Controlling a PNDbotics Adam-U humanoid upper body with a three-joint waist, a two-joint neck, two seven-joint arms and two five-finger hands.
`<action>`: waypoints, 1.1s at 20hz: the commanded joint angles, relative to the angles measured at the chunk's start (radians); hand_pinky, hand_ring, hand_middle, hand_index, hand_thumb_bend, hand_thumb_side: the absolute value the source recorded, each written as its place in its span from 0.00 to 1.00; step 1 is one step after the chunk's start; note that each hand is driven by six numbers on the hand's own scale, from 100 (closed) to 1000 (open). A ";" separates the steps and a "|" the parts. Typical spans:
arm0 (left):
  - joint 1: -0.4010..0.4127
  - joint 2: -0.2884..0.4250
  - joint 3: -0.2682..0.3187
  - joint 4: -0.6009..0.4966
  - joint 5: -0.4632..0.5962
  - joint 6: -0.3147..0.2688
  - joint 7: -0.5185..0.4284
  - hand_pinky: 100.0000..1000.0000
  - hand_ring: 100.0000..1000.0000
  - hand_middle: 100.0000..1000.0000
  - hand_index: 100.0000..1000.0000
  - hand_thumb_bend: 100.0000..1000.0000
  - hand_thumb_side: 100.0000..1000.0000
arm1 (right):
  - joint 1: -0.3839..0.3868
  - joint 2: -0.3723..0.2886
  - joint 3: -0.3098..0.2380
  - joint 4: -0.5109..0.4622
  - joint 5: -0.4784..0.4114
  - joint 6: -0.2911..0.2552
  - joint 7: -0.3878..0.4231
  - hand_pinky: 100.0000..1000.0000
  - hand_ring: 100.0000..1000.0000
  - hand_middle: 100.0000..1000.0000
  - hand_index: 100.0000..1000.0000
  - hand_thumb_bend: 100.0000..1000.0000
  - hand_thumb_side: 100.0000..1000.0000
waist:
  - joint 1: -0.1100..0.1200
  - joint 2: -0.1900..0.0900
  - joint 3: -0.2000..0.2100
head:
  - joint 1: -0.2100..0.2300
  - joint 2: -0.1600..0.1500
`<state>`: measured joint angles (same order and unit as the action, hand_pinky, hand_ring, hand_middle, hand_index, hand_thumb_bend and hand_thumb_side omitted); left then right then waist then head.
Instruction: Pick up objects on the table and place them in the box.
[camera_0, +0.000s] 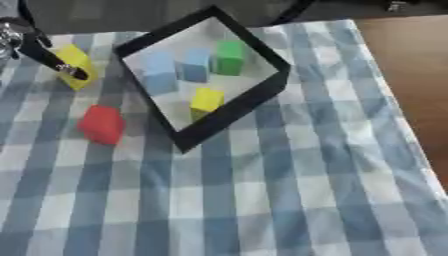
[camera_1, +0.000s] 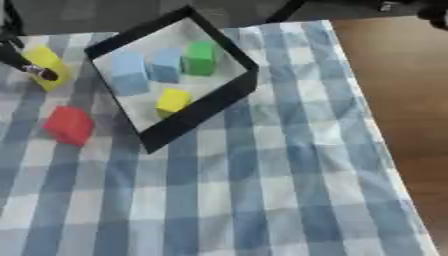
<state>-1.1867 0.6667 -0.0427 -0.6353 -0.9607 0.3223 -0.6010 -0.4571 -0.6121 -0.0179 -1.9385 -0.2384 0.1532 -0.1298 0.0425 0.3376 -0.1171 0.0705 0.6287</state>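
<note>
Box: my black-rimmed box (camera_0: 262, 92) sits turned like a diamond on the far middle of the desk (camera_0: 289, 200), which wears a blue-and-white checked cloth.
Inside the box: two light blue blocks (camera_0: 160, 75) and (camera_0: 196, 65) stand side by side near the far wall, a green block (camera_0: 230, 57) just beside them to the right, and a yellow block in the box (camera_0: 206, 100) nearer to me, apart from the other three.
Outside the box: a red block (camera_0: 102, 125) lies on the cloth to the left of the box, near its left wall but not touching it. A second yellow block (camera_0: 74, 62) is farther back on the left.
My left robot hand (camera_0: 54, 59): it comes in from the upper left corner, with dark fingers laid across the second yellow block; it appears to be gripping that block.
My right robot hand: just visible at the upper right edge of the right eye view.
</note>
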 joint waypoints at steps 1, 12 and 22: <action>-0.015 0.020 0.016 -0.009 0.015 0.009 0.026 0.85 0.88 0.81 0.89 0.83 0.37 | -0.009 -0.029 -0.012 -0.011 0.009 0.000 -0.004 0.88 0.74 0.66 0.72 0.00 0.49 | 0.005 -0.002 -0.003 | 0.008 -0.018; -0.013 0.012 0.023 0.000 0.080 0.005 0.055 0.82 0.83 0.73 0.84 0.68 0.31 | -0.009 -0.028 -0.014 -0.010 0.025 0.005 -0.007 0.88 0.73 0.66 0.71 0.00 0.50 | 0.008 0.020 -0.007 | 0.015 -0.027; -0.013 0.007 0.022 0.003 0.095 0.018 0.087 0.75 0.73 0.64 0.75 0.15 0.02 | -0.006 -0.026 -0.013 -0.007 0.029 0.005 -0.006 0.88 0.73 0.66 0.71 0.00 0.50 | 0.008 0.020 -0.010 | 0.015 -0.022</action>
<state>-1.1815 0.6497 -0.0258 -0.6232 -0.8676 0.3376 -0.5235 -0.4566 -0.6120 -0.0183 -1.9384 -0.2148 0.1585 -0.1334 0.0425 0.3616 -0.1257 0.0829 0.6126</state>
